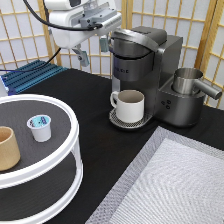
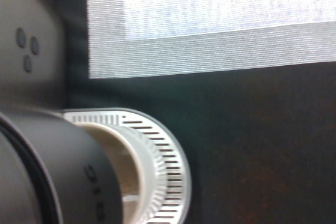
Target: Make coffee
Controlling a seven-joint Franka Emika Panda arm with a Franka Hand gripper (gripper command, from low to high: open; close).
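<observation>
The coffee pod, small and white with a blue-and-white foil top, stands on the upper shelf of a white round two-tier stand at the exterior view's left. My gripper hangs open and empty near the exterior view's top, just left of the head of the dark coffee machine, far from the pod. A cream mug with a handle sits on the machine's drip tray. In the wrist view the machine's dark body, the slotted drip tray and the mug's rim show from above.
A tan handleless cup stands on the same shelf, left of the pod. A steel pitcher sits to the right of the machine. A grey mat covers the bottom right, and a blue rack lies at the back left.
</observation>
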